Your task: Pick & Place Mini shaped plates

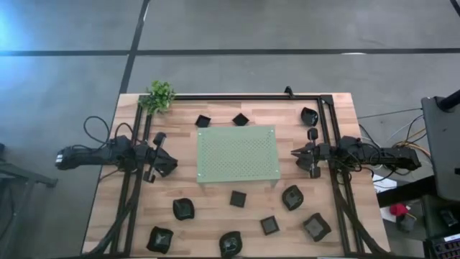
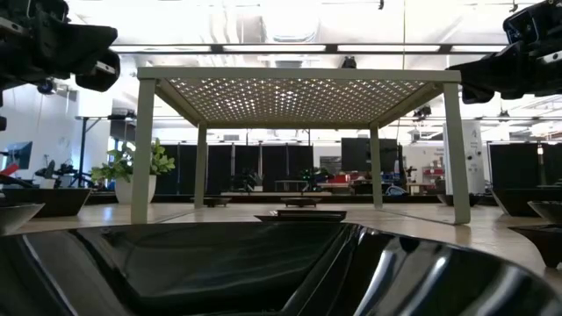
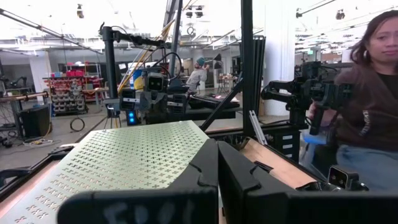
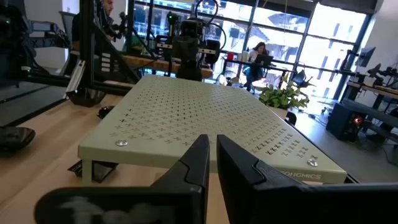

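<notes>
A: High view. What sits on the light green perforated mat (image 1: 238,152)?

B: Nothing; its top is bare. The mini shaped plates lie on the wooden table (image 1: 338,108) around it: two just beyond its far edge (image 1: 203,121) (image 1: 240,119), one near the right arm (image 1: 310,114) (image 1: 313,134), and eight on the near side, for example (image 1: 183,208), (image 1: 238,198) and (image 1: 292,196). None holds anything. A small plant (image 1: 159,96) stands at the far left corner.

A: Grippers?

B: The left gripper (image 1: 171,165) sits beside the mat's left edge, the right gripper (image 1: 295,153) beside its right edge. Neither touches a plate.

A: Low view.

B: The mat (image 2: 299,92) appears as a raised platform on legs. One plate (image 2: 263,268) fills the foreground, cut off by the frame; others at the side edges (image 2: 35,206) (image 2: 536,206) are partly cropped. The arms show only as dark masses at the upper corners.

A: Left wrist view.

B: The left gripper's (image 3: 217,163) fingers are together, a thin slit between them, holding nothing. The mat (image 3: 134,155) lies ahead. A person (image 3: 373,106) sits beyond the table, partly cut off.

A: Right wrist view.

B: The right gripper's (image 4: 212,157) fingers are likewise nearly together and empty. Plates (image 4: 12,138) (image 4: 87,96) lie beside the mat (image 4: 199,112); one dark shape under it is hard to make out.
</notes>
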### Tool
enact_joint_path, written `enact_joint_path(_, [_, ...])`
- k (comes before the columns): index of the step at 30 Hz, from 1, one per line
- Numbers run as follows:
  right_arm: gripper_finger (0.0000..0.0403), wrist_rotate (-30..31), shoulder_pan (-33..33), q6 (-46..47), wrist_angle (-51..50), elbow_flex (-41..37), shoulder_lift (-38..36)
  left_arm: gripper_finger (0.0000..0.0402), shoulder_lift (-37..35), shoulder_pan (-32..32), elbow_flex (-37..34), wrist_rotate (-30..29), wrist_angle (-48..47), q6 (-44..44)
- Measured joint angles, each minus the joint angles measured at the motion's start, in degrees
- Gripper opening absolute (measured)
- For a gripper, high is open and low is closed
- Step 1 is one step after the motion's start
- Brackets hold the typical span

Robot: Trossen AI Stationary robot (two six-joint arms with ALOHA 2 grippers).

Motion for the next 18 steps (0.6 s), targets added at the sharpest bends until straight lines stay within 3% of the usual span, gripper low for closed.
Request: enact_joint_path(18, [0.0027,0.0,0.0,-5.75,4.18,0.0,0.0,0.0,0.0,0.0,0.0,0.0,0.0,-0.01])
